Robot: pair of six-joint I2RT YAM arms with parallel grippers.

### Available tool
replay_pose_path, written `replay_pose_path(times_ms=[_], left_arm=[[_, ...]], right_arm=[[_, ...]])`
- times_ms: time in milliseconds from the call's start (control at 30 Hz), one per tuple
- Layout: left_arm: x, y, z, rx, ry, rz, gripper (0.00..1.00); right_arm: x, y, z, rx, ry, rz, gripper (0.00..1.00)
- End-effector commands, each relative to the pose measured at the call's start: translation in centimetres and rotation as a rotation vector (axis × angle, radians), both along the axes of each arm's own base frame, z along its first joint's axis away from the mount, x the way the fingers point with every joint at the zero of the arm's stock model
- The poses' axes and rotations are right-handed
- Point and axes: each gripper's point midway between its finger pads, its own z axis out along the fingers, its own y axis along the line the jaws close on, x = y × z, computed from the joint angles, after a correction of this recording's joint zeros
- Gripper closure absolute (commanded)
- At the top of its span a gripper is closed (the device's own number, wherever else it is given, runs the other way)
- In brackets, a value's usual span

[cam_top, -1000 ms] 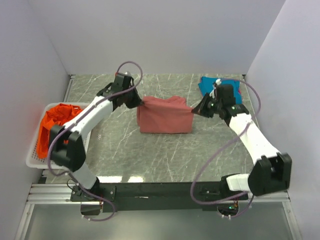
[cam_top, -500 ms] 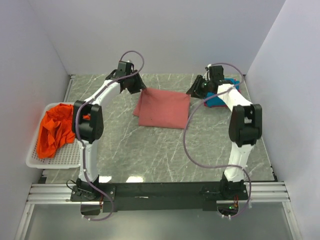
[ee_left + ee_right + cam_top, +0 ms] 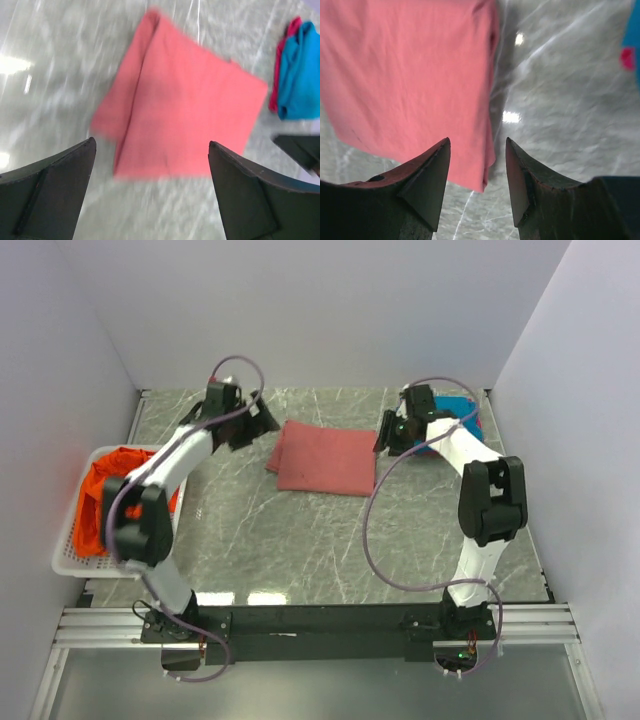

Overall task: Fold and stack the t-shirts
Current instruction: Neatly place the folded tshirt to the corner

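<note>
The salmon-red t-shirt (image 3: 325, 458) lies folded flat in the middle of the back half of the table, also seen in the left wrist view (image 3: 180, 110) and the right wrist view (image 3: 410, 75). My left gripper (image 3: 262, 420) (image 3: 151, 142) hovers open just off its far left corner, holding nothing. My right gripper (image 3: 385, 435) (image 3: 478, 140) hangs open over its right edge, apart from the cloth. A folded teal-blue t-shirt (image 3: 462, 410) (image 3: 300, 70) sits at the back right on a magenta one (image 3: 280, 75). The orange t-shirt (image 3: 105, 495) lies crumpled in the basket.
A white mesh basket (image 3: 70, 550) stands at the table's left edge. Grey walls close in the left, back and right sides. The right arm (image 3: 455, 445) reaches across in front of the teal-blue and magenta pile.
Both grippers opened and let go of the salmon-red shirt. It went from a held-up bundle to lying flat, farther back. The left gripper drew away to the left.
</note>
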Motion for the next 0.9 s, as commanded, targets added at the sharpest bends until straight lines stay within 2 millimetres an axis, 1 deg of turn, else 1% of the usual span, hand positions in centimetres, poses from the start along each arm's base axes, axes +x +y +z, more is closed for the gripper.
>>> replay_pose_path(times_ms=[0,33,67,100,133,167,200,233,267,300,333,367,467,500,533,633,667,700,767,833,867], left_arm=[[-4.2,1.4,1.2,-0.023,-0.045,0.060,0.01],[-5.6,1.8,2.7,-0.044,-0.073,0.073,0.01],[-6.8,2.1,2.2,-0.047,-0.061,0.086,0.01],[-9.0,2.6,-0.1,-0.035,-0.003,0.095,0.01],[-10.2,3.0,1.1,-0.055,-0.030,0.110,0.01],[-11.8,3.8,-0.8,-0.035,0.009,0.136,0.00],[-12.9,4.2,-1.0,-0.031,0.023,0.148,0.01],[-13.8,4.5,-0.1,-0.036,-0.002,0.155,0.01],[-14.8,5.0,-1.0,-0.022,0.020,0.168,0.01],[-15.3,5.5,-1.1,-0.009,0.024,0.187,0.00],[-16.2,5.9,-0.7,-0.003,0.023,0.196,0.01],[-16.7,6.2,-1.0,0.003,0.034,0.206,0.01],[-17.7,6.4,-0.5,-0.004,0.030,0.211,0.01],[-17.6,7.0,-0.3,0.013,0.017,0.234,0.01],[-17.7,7.0,0.0,0.009,0.007,0.235,0.01],[-17.4,7.1,0.7,0.008,-0.012,0.242,0.01],[-17.4,7.1,0.8,0.010,-0.014,0.240,0.01],[-17.2,7.0,1.1,0.008,-0.022,0.239,0.01],[-17.2,7.2,1.2,0.015,-0.021,0.244,0.00],[-17.2,7.4,1.3,0.019,-0.023,0.254,0.01],[-17.3,7.5,1.3,0.025,-0.022,0.262,0.01]], right_arm=[[-0.6,0.8,-1.0,-0.107,-0.021,-0.011,0.45],[-0.5,1.2,-1.2,-0.120,-0.016,-0.006,0.45],[-0.8,1.5,-1.9,-0.156,-0.001,-0.007,0.45],[-0.6,1.8,-2.5,-0.172,0.010,-0.013,0.45],[-0.4,1.9,-2.7,-0.190,0.012,-0.020,0.44],[-0.5,1.7,-3.7,-0.222,0.032,-0.029,0.44],[-0.1,2.3,-3.4,-0.216,0.026,-0.029,0.44],[0.1,2.2,-3.8,-0.227,0.031,-0.039,0.43],[0.0,2.2,-4.6,-0.235,0.051,-0.040,0.43],[0.1,2.0,-4.8,-0.250,0.057,-0.059,0.43],[0.3,2.1,-5.0,-0.259,0.059,-0.065,0.43],[0.2,2.1,-5.3,-0.273,0.066,-0.063,0.43],[-0.3,2.2,-6.5,-0.319,0.089,-0.063,0.42],[-0.5,2.3,-6.8,-0.323,0.094,-0.057,0.42],[-0.8,2.9,-6.9,-0.318,0.093,-0.039,0.42],[-1.1,3.8,-7.6,-0.298,0.108,-0.014,0.41],[-1.4,4.4,-8.0,-0.280,0.118,0.002,0.43],[-1.3,4.5,-8.0,-0.273,0.119,0.004,0.46],[-1.3,5.2,-8.3,-0.247,0.129,0.014,0.57],[-1.3,5.4,-8.6,-0.239,0.130,0.013,0.66],[-1.1,6.0,-8.3,-0.212,0.121,0.023,0.82]])
